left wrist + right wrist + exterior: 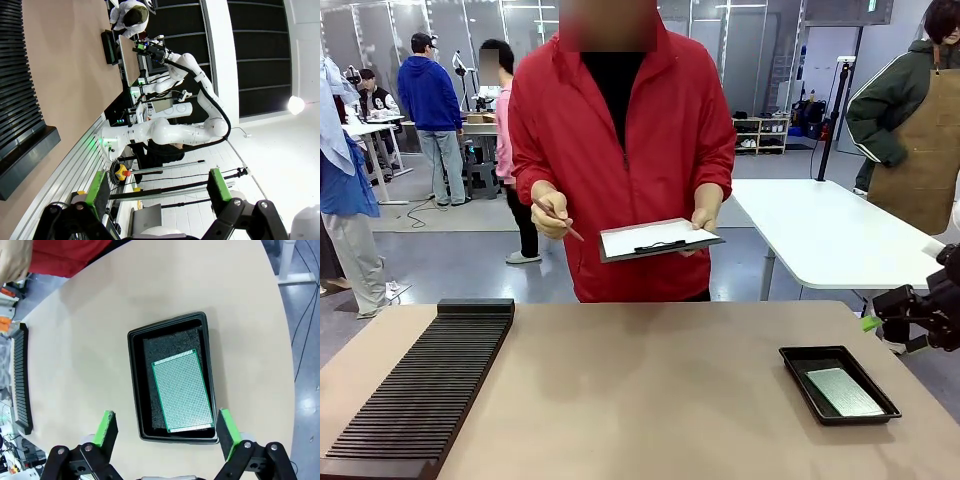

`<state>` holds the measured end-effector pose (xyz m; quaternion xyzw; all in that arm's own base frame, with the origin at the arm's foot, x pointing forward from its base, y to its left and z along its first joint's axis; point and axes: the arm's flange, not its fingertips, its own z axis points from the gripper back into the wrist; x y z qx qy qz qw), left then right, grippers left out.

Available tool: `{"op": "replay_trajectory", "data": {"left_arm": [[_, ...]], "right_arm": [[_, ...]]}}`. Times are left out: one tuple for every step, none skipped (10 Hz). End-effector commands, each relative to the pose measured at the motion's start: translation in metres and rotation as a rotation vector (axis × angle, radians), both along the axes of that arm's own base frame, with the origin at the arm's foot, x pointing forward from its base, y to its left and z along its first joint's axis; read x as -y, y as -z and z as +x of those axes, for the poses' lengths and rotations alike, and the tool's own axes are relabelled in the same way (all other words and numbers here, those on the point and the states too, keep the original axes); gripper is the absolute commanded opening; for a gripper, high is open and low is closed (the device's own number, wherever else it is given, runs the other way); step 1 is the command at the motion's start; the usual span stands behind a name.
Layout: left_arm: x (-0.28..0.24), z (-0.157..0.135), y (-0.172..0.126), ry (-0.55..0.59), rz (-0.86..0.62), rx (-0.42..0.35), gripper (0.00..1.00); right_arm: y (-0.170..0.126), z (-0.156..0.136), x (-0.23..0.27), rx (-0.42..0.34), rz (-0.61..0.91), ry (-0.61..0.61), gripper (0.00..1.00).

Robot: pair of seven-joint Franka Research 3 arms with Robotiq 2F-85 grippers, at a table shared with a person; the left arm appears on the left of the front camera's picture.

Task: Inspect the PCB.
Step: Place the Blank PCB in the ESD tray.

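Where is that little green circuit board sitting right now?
The PCB lies flat on dark foam inside the black tray, on the table's right side in the front view, close to the robot's edge. In the right wrist view it lies below the open fingers.

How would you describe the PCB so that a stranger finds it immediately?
Look at the tan table, on its right side near the robot. A shallow black tray sits there, and the PCB lies flat inside it: a thin green rectangle, smaller and paler than the tray.
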<state>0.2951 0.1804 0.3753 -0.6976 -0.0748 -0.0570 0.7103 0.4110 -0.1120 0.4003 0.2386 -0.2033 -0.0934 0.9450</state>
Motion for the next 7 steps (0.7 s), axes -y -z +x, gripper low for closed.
{"op": "replay_trajectory", "data": {"left_arm": [[-0.001,0.003,-0.003,0.000,0.004,-0.004,1.00],[-0.001,0.003,-0.003,0.000,0.004,-0.004,1.00],[-0.001,0.003,-0.003,0.000,0.004,-0.004,1.00],[-0.001,0.003,-0.003,0.000,0.004,-0.004,1.00],[-0.001,0.003,-0.003,0.000,0.004,-0.004,1.00],[-0.001,0.003,-0.003,0.000,0.004,-0.004,1.00],[-0.001,0.003,-0.003,0.000,0.004,-0.004,1.00]], "right_arm": [[0.000,0.001,-0.002,-0.001,-0.009,0.002,1.00],[0.000,0.001,-0.002,-0.001,-0.009,0.002,1.00],[0.000,0.001,-0.002,-0.001,-0.009,0.002,1.00],[0.000,0.001,-0.002,-0.001,-0.009,0.002,1.00],[0.000,0.001,-0.002,-0.001,-0.009,0.002,1.00],[0.000,0.000,-0.001,0.000,0.000,-0.003,1.00],[-0.030,-0.023,0.012,0.017,0.092,-0.018,1.00]]}}
